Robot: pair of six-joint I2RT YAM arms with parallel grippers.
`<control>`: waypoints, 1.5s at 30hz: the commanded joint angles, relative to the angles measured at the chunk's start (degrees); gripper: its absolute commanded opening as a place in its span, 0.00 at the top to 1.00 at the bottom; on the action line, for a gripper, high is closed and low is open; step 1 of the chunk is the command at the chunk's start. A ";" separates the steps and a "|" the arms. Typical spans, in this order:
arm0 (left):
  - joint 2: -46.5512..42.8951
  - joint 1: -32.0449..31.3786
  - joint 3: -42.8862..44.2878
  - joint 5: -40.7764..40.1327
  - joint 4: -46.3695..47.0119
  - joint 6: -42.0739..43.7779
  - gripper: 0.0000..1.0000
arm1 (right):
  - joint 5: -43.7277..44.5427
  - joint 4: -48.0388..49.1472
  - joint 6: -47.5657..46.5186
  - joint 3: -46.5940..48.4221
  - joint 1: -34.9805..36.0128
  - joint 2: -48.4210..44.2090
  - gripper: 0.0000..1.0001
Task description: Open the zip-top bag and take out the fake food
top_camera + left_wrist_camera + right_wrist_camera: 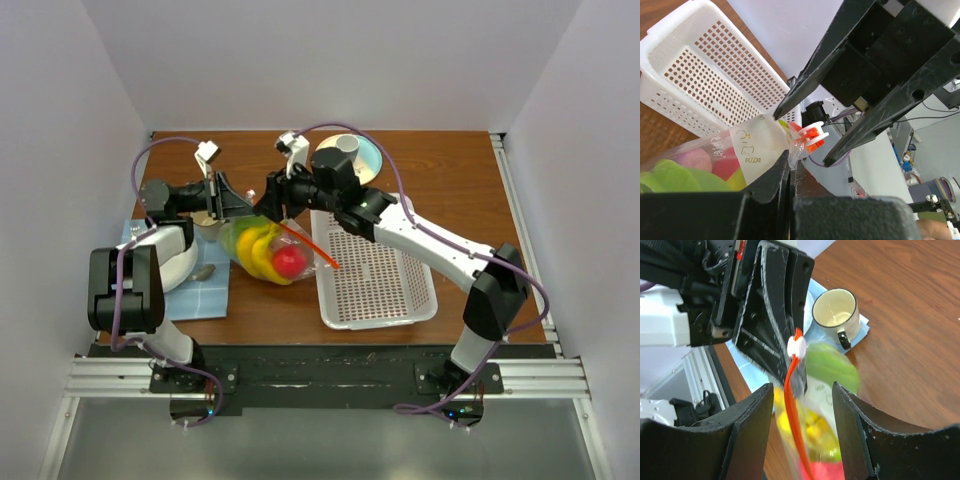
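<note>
Nearest, the white basket (380,285) is sitting with no food in it. Just left of it the zip-top bag (255,240) is hanging between the arms, with the banana bunch (262,252), red fruit (289,261) and green piece (235,238) all lying inside. Farther up, the left gripper (790,167) is clenching the bag's corner beside the white slider (813,136). The right gripper (802,390) is standing released, jaws straddling the orange zip strip (791,405), not gripping it (zip open or shut: cannot tell). Likely the opening step is running. The next move is calling for the right jaws closing on the slider and dragging it along while the left is anchoring.
</note>
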 commanded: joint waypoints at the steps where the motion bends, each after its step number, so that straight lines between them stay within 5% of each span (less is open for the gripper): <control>1: -2.20 -0.23 -0.38 10.47 34.29 -0.86 1.00 | 0.61 2.48 -1.10 3.07 1.34 1.58 0.46; 14: -2.03 -0.40 -0.82 10.47 34.29 -1.04 1.00 | 7.73 5.12 -3.56 4.39 2.40 2.55 0.42; 22: -2.29 -0.40 -1.17 10.47 34.29 -1.13 1.00 | 7.65 7.50 -3.30 4.57 2.40 3.69 0.66; 33: -2.46 -0.32 -1.35 10.47 34.20 -1.22 1.00 | 6.68 8.11 -2.68 5.97 2.31 5.10 0.68; 45: -2.20 -0.32 -0.82 10.47 34.28 -1.57 1.00 | 6.94 5.92 -2.77 5.44 2.31 4.40 0.86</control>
